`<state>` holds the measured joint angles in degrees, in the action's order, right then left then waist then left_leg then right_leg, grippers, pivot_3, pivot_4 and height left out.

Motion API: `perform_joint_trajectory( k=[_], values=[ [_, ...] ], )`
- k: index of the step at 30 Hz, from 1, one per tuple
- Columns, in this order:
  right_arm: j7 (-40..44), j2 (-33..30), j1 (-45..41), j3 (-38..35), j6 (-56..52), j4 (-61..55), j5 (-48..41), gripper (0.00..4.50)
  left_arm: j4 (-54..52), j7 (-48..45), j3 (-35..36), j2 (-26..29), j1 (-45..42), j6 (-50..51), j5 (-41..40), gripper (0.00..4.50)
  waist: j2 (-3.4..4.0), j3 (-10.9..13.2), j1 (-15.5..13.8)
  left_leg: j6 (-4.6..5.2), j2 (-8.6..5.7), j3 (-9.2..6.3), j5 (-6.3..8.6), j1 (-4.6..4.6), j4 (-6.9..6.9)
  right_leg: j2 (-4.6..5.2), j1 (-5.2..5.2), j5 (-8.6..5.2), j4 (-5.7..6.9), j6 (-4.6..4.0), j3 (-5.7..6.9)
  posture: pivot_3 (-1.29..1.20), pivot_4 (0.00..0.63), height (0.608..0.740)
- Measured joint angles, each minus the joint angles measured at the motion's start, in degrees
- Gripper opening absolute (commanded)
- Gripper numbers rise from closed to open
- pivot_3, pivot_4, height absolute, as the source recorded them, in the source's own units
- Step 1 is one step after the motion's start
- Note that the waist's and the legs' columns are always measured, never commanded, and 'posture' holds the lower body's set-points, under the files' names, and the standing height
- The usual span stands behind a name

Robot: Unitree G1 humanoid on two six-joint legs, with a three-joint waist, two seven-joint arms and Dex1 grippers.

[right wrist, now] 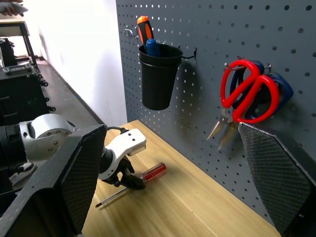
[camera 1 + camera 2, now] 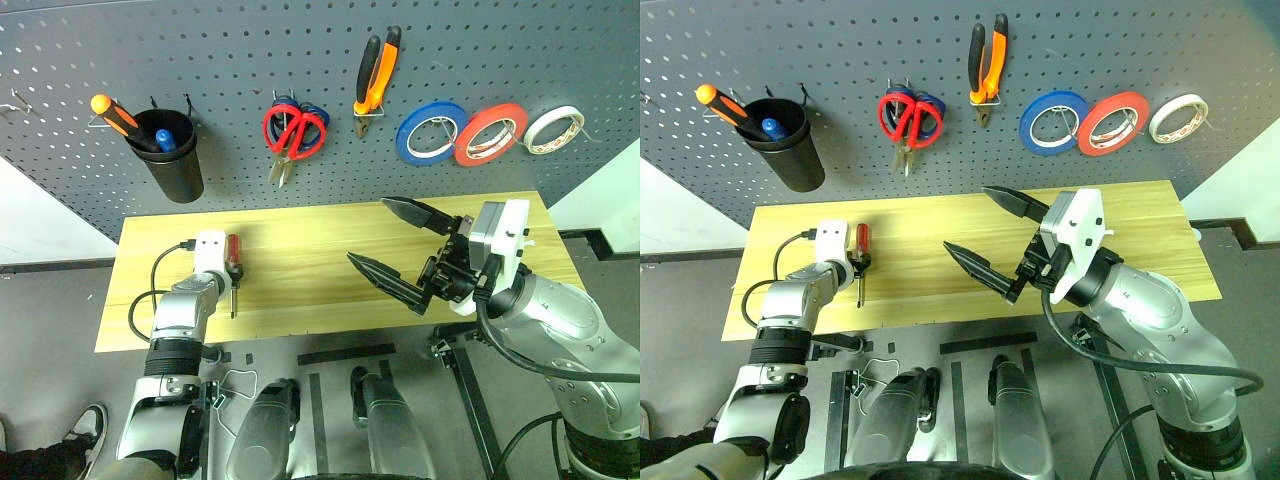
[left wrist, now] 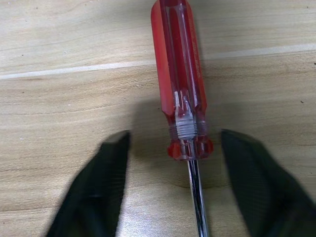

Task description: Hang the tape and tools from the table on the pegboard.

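While the red-handled screwdriver point(image 2: 232, 262) lies flat on the table point(image 2: 300, 255) at about nine o'clock of the tabletop, we see the left gripper point(image 3: 170, 163) set down over it, one black finger point(image 3: 101, 182) on each side of the collar where handle meets shaft; the fingers stand apart and neither touches the tool. We count one screwdriver on the wood.

On the pegboard point(image 2: 250, 50) we count three rolls in a row at two o'clock: the blue roll point(image 2: 430, 131), the red tape point(image 2: 490, 133) and the white roll point(image 2: 554, 129). At twelve o'clock hang the pliers point(image 2: 375, 75) and two pairs of scissors together, the red-handled scissors point(image 2: 293, 132) in front of the blue-handled scissors point(image 2: 314, 113). At ten o'clock one black cup point(image 2: 170, 155) holds an orange-handled screwdriver point(image 2: 118, 118) and a blue-handled tool point(image 2: 165, 139).

We see the right gripper point(image 2: 395, 243) raised above the table at four o'clock, its two fingers spread wide and empty.
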<state>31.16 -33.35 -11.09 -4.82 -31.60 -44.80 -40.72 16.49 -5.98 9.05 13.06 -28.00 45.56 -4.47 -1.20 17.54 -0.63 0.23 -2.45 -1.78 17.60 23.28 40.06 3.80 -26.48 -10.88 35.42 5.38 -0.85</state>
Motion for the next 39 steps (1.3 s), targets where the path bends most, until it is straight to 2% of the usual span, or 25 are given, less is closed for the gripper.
perform_joint_trajectory(
  k=[3,4,13,24,31,35,39],
  values=[
    [-0.1,0.0,0.1,0.0,0.0,0.0,0.1,4.5,0.0,-0.2,-0.4,0.0,0.0,-0.1,0.0,0.9,0.0,0.0,0.0,0.0,0.0,0.0,0.0,0.0,0.0,0.0,0.0,0.0,0.0,0.0,0.0,0.02,0.287,0.74],
    [-0.1,0.0,0.2,0.0,0.0,0.0,0.1,4.5,0.0,-0.2,-0.5,0.0,-0.1,-0.1,0.0,0.82,0.0,0.0,0.0,0.0,0.0,0.0,0.0,0.0,0.0,0.0,0.0,0.0,0.0,0.0,0.0,0.02,0.286,0.74],
    [0.0,0.0,0.2,0.1,0.0,0.0,0.7,4.5,-1.9,-2.4,-2.4,0.2,0.3,0.0,0.0,0.82,0.0,0.0,0.0,0.0,0.0,0.0,0.0,0.01,0.0,0.01,0.0,0.0,0.0,0.0,-0.01,0.02,0.286,0.74],
    [0.8,0.0,0.2,0.2,0.1,0.2,1.8,4.5,-21.0,-7.5,-12.0,-2.4,9.9,-4.2,0.1,0.82,0.0,0.0,0.0,-0.01,0.01,-0.01,0.0,0.01,-0.03,0.05,0.0,0.0,-0.03,-0.01,-0.09,0.03,0.272,0.74],
    [2.5,0.0,0.3,-0.5,0.1,0.4,-0.7,4.5,-24.5,-8.2,-18.1,1.3,17.4,-20.2,5.4,0.82,0.03,0.0,-0.1,0.0,0.02,-0.01,0.0,0.01,-0.06,0.06,-0.01,0.01,-0.07,-0.04,-0.11,0.03,0.268,0.74],
    [3.0,1.3,0.4,-2.1,1.0,0.9,-3.9,4.5,-24.4,-4.5,-18.3,1.4,18.2,-34.9,9.4,0.82,0.03,0.0,-0.2,0.02,0.02,-0.01,0.01,0.03,-0.06,0.11,0.02,0.03,-0.18,-0.06,-0.11,0.04,0.265,0.74],
    [3.1,2.3,0.2,-3.8,2.5,1.8,-5.9,4.5,-23.8,-1.7,-18.0,1.2,18.1,-45.0,11.5,0.82,0.04,0.0,-0.1,0.03,0.02,-0.01,0.02,0.03,-0.09,0.1,0.0,0.03,-0.18,-0.06,-0.09,0.04,0.262,0.74]
  ],
)
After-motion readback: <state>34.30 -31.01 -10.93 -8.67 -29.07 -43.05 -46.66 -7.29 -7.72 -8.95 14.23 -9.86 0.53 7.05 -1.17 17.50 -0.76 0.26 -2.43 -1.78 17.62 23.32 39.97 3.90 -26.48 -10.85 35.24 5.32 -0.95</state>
